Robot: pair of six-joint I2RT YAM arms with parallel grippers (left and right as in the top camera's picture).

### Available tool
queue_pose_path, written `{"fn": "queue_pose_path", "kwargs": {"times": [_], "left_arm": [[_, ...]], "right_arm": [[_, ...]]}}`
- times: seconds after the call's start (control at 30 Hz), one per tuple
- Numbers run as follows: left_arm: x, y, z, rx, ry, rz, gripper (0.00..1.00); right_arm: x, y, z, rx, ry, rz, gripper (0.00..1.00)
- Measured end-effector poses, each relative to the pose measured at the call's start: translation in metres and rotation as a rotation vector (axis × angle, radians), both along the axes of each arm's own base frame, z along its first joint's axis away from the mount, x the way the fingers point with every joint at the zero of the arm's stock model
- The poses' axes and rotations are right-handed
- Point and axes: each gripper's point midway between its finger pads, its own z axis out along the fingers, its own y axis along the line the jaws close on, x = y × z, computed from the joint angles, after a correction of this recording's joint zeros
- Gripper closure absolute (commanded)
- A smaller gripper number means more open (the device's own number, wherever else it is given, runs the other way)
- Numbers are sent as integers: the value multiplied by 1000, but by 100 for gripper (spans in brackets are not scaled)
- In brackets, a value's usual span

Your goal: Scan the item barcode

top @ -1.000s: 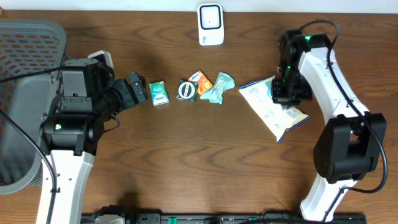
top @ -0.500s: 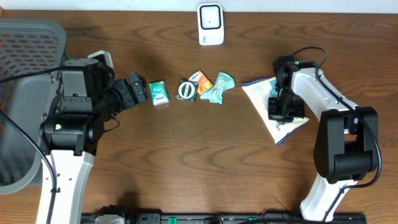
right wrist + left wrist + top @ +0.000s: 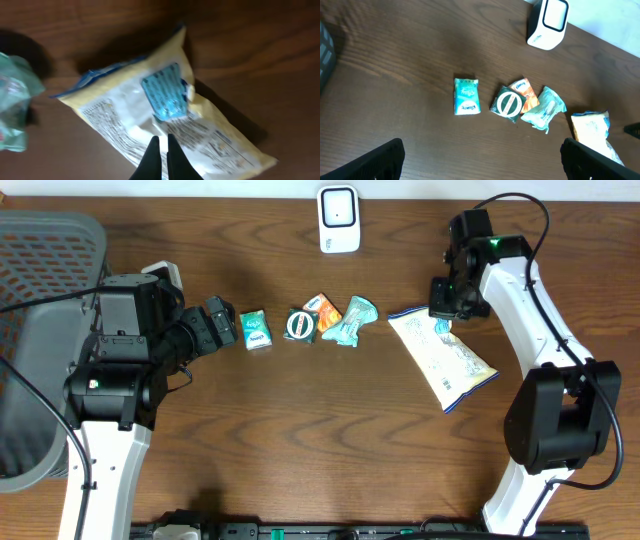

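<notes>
Right gripper (image 3: 162,142): fingers pressed together with nothing between them, poised over the printed face of the bag.
Left gripper (image 3: 481,150): spread wide and empty, facing the small teal packet (image 3: 255,330).
Item: pale yellow and white plastic snack bag (image 3: 445,360), flat on the brown wooden table (image 3: 300,440), blue label up.
Scanner: white box-shaped scanner (image 3: 339,220), upright at the far edge, well apart from the bag.

The dark brown wood-grain table (image 3: 300,430) looks matt; the pale yellow-and-white crinkled plastic snack bag (image 3: 440,360) shines glossy; the white plastic scanner (image 3: 339,220) looks smooth.
</notes>
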Motion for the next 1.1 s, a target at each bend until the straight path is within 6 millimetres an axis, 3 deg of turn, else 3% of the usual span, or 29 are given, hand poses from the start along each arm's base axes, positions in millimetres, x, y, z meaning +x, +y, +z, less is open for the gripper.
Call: {"fn": "queue_pose_path", "kwargs": {"times": [0.1,0.37,0.5,0.7,0.87,0.97,1.1], "left_arm": [[0,0,0,0,0,0,2],[0,0,0,0,0,0,2],[0,0,0,0,0,0,2],[0,0,0,0,0,0,2],[0,0,0,0,1,0,2],[0,0,0,0,0,0,2],[0,0,0,0,0,0,2]], "right_arm": [[8,6,-10,29,-38,7,99],[6,34,-63,127,-92,44,96],[10,46,-70,174,-131,42,96],[23,64,-45,260,-148,55,96],[30,65,9,250,-124,77,99],[20,56,32,196,-82,78,99],[-9,42,29,126,36,84,99]]}}
